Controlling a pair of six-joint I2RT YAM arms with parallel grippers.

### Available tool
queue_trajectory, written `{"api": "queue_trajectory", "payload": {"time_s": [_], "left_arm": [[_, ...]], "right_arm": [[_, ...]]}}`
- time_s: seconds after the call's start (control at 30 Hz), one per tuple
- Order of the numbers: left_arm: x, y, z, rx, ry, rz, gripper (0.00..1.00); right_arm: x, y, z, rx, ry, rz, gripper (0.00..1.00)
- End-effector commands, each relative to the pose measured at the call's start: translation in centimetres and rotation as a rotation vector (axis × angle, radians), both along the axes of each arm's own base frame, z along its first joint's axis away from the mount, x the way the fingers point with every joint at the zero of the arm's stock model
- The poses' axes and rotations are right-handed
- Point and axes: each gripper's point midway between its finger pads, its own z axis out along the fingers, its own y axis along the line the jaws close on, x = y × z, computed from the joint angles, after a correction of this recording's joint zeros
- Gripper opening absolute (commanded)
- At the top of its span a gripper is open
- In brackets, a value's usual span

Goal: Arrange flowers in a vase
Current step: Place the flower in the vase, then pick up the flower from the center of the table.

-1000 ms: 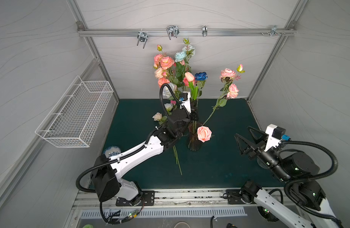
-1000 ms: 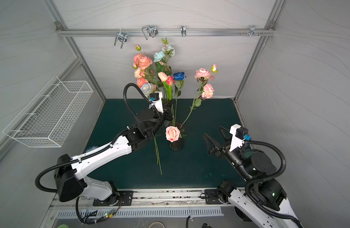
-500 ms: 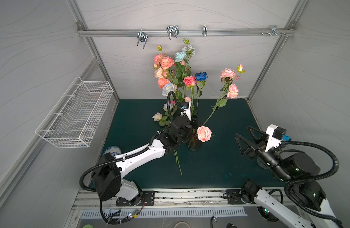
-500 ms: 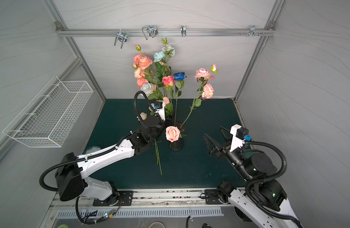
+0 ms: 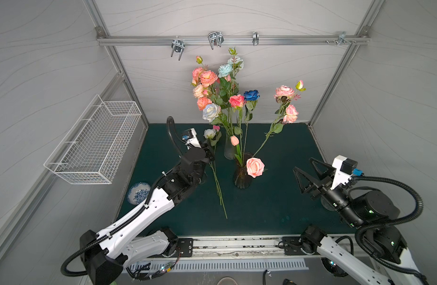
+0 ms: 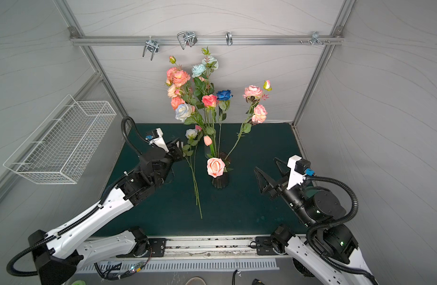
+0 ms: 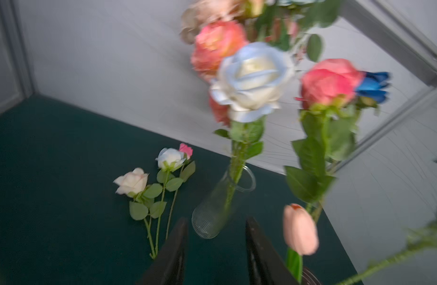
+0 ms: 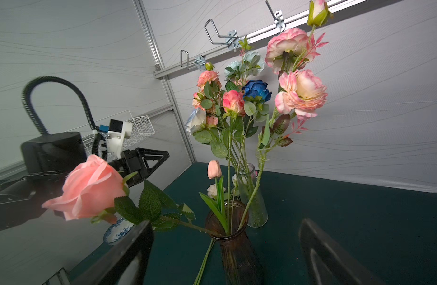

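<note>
A dark vase stands mid-mat and holds a pink rose drooping over its rim, a tulip, a coral rose, the deep blue rose and a pink peony stem. Behind it a clear vase holds more flowers. Loose flowers lie on the mat, left of the dark vase. My left gripper is open and holds nothing, beside their leaves. My right gripper hangs open, right of the dark vase.
A white wire basket hangs on the left wall. A blue-and-white dish sits at the mat's left edge, beside my left arm. Metal hooks hang from the rail above the flowers.
My left gripper opened, let go of the tulip at the dark vase, and drew back down to the left. The right arm stayed put.
</note>
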Motion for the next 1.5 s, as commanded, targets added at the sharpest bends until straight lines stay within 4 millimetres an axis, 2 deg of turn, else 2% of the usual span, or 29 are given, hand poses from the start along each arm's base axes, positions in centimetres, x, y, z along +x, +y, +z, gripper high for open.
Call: {"api": "queue_trajectory", "payload": {"time_s": [0.0,0.07,0.27,0.33,0.43,0.53,0.67,0.77,0.93,1.1,1.33,1.47], "left_arm": [[0.3,2.0,-6.6,-0.189,0.231,0.003,0.41],[1.3,2.1,-8.9,-0.129,0.323,0.02,0.48],[4.7,-0.8,-16.5,-0.042,0.596,-0.015,0.52],[5.7,-1.4,-18.1,-0.034,0.625,-0.019,0.52],[6.8,-1.0,-20.0,0.027,0.68,0.025,0.41],[7.4,-0.3,-21.9,0.069,0.728,0.073,0.43],[8.8,-0.6,-23.5,0.054,0.73,0.075,0.48],[10.1,-1.1,-24.5,0.04,0.73,0.072,0.49],[11.4,-0.5,-26.8,0.058,0.763,0.106,0.41],[12.3,0.1,-28.7,0.012,0.78,0.124,0.37],[11.8,1.0,-30.7,0.036,0.817,0.158,0.18],[11.7,1.7,-29.9,0.031,0.792,0.184,0.01]], "right_arm": [[-0.4,-0.3,0.7,0.023,-0.017,0.003,0.94],[-0.3,-0.2,0.5,0.024,-0.011,0.003,0.94],[0.2,0.5,-0.1,0.003,0.017,0.014,0.94],[0.1,0.4,-0.1,0.0,0.014,0.013,0.94],[-0.2,-0.2,0.1,-0.001,0.008,0.0,0.94],[-0.4,-0.4,0.1,-0.002,0.004,-0.004,0.94],[-0.3,-0.4,-0.2,-0.007,0.008,-0.007,0.94],[-0.3,-0.4,-0.2,-0.008,0.006,-0.005,0.94],[-0.3,-0.5,-0.1,-0.015,0.003,-0.013,0.94],[-0.2,-0.6,-0.3,-0.026,0.004,-0.018,0.94],[0.1,-0.4,-0.6,-0.035,0.005,-0.023,0.94],[0.2,-0.3,-0.7,-0.038,0.008,-0.022,0.94]]}}
